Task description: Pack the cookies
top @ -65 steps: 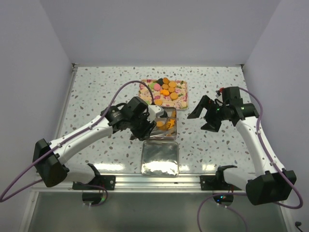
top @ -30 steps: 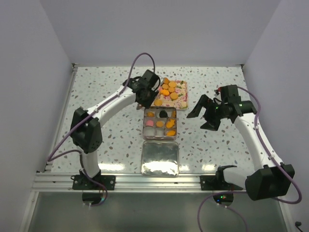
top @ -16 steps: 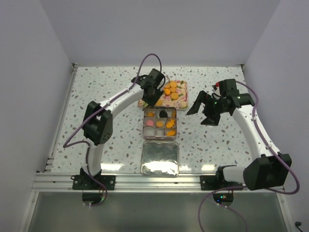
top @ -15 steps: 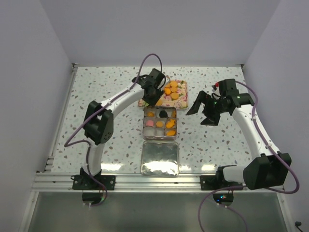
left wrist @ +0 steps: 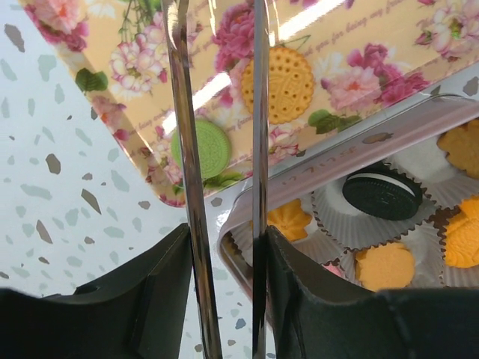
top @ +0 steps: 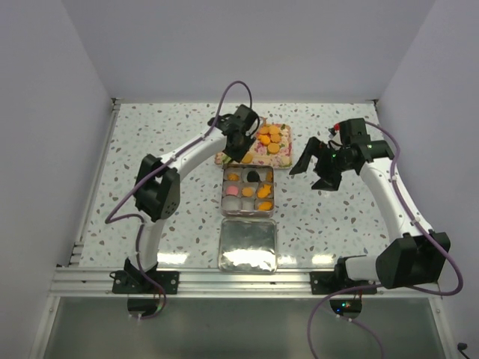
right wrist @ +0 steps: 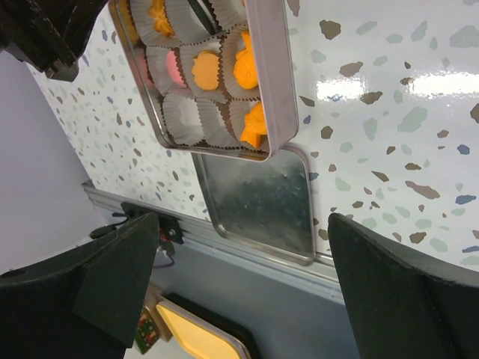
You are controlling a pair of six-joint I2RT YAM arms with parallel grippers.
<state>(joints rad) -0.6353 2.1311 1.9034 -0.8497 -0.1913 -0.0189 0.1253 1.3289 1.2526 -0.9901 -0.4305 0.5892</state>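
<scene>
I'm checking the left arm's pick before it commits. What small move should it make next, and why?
Probably lower the left gripper straight down over the green cookie and close. Its jaws stand apart with nothing between them, the green cookie lies on the tray partly in that gap, and the tin beside it has empty paper cups.

Orange cookies [top: 267, 137], floral tray [top: 279, 157], speckled table [top: 150, 142]

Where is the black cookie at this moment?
In the top view, the black cookie lies in the tin's far row, middle compartment, beside the floral tray.
</scene>
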